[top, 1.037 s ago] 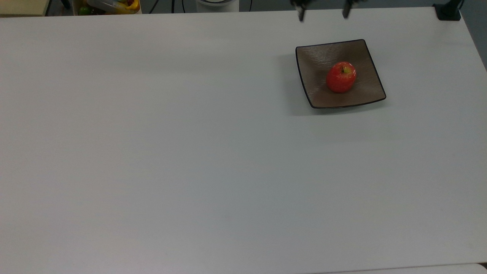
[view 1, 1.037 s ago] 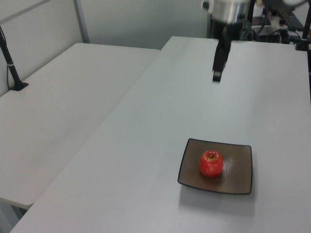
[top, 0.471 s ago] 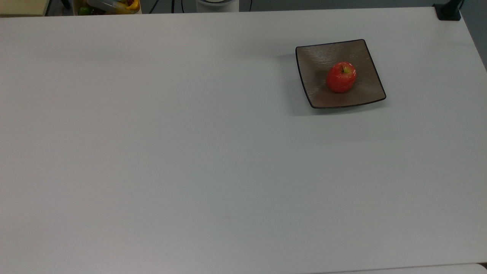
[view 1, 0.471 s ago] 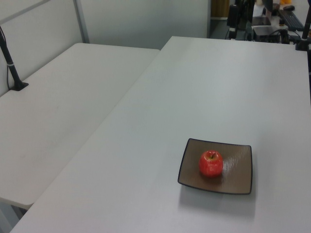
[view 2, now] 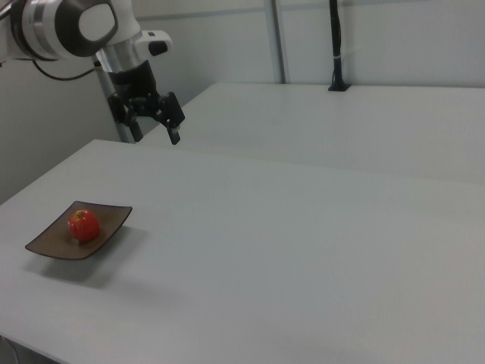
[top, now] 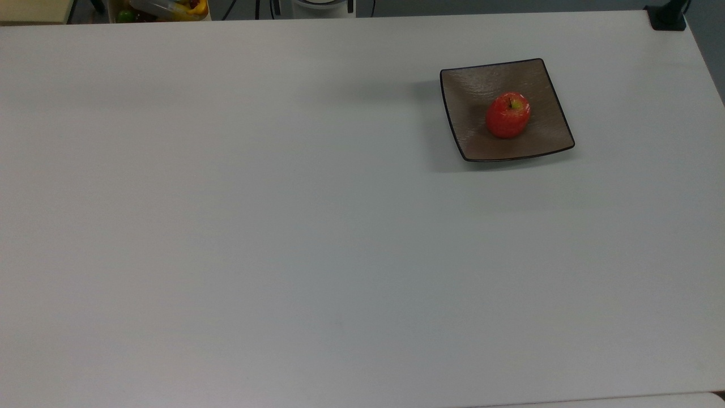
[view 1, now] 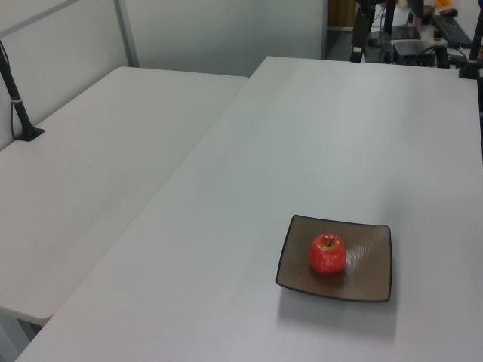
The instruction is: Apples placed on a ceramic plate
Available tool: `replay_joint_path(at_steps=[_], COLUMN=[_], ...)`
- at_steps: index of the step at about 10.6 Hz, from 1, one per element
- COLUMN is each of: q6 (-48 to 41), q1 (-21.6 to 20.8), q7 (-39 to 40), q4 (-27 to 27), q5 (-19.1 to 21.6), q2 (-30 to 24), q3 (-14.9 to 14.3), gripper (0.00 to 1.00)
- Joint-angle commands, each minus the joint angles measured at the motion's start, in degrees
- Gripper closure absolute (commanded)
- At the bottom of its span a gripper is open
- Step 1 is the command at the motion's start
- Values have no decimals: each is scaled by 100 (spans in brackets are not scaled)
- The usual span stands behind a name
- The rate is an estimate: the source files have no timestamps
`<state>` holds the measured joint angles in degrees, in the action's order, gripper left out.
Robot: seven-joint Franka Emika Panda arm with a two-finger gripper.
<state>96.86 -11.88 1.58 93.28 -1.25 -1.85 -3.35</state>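
One small red apple (top: pixel 508 115) (view 1: pixel 327 253) (view 2: pixel 83 224) with a yellowish patch at its stem rests near the middle of the square brown ceramic plate (top: pixel 470 90) (view 1: pixel 373 273) (view 2: pixel 114 215). The plate lies on the white table, toward the top view's upper right. My gripper (view 2: pixel 155 132) hangs in the air at the right view's upper left, well above and behind the plate. Its two dark fingers (view 2: pixel 173 129) are spread open with nothing between them.
A box of colourful fruit (top: pixel 164 8) and the arm's white base (top: pixel 323 5) sit past the table's far edge in the top view. A black clamp (top: pixel 668 17) grips the far right corner. A second white table (view 1: pixel 98 151) with a black post (view 1: pixel 16 90) adjoins.
The gripper has pulled back from near the plate, leaving the top view and moving toward the table's far edge. Apple and plate have not moved.
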Motion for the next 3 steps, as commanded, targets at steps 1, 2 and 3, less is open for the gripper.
replay_joint_path(at_steps=[1, 2, 3], q6=[210, 210, 210], q1=[54, 46, 45], q7=[326, 308, 282], q4=[164, 164, 164], q5=[388, 389, 389], q2=[-96, -105, -105], q3=[-148, -149, -157], gripper=[0, 0, 0])
